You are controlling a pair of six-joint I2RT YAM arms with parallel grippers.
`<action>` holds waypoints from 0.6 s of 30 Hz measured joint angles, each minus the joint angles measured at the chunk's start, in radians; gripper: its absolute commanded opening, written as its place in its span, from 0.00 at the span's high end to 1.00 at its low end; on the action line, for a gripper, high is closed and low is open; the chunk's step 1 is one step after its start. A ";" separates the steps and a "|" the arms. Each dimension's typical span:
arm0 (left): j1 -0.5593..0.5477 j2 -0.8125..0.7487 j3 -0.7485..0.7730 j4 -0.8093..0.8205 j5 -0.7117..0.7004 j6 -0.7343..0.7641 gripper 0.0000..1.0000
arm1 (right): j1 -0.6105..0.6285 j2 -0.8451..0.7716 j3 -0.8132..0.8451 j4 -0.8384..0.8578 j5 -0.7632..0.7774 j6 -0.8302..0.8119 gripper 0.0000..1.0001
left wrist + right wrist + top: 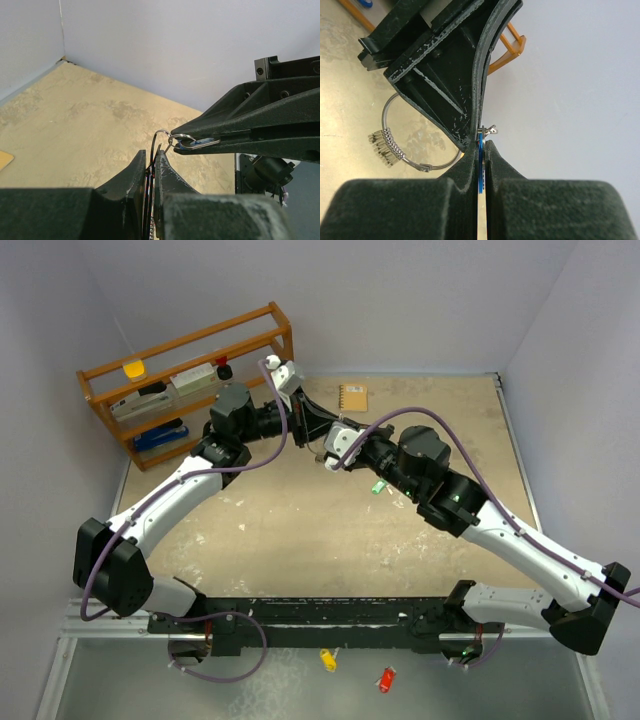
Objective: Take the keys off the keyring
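Note:
My two grippers meet above the back middle of the table. The left gripper [318,430] [151,156] is shut on the thin silver wire of the keyring [159,136] [386,111], which stands edge-on between its fingers. A coil of small metal bits [385,145] hangs on the ring. My right gripper [328,452] [481,142] is shut on the blue-tagged key [201,144] [480,170]. A small split ring [180,138] still links that key to the keyring. The green-tagged key [379,486] lies loose on the table under the right arm.
A wooden rack [185,380] with boxes stands at the back left. An orange notebook [352,398] lies at the back wall. A yellow tag [327,660] and a red tag [386,679] rest on the near ledge in front of the arm bases.

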 measured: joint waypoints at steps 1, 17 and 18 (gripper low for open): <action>0.000 0.000 0.001 0.000 -0.002 -0.001 1.00 | -0.002 0.001 0.004 -0.006 -0.006 0.001 1.00; 0.026 0.013 0.012 -0.038 -0.042 -0.035 1.00 | -0.019 0.091 0.049 -0.036 -0.037 0.088 1.00; 0.029 0.013 0.012 -0.048 -0.047 -0.035 1.00 | -0.020 0.098 0.049 -0.032 -0.037 0.097 1.00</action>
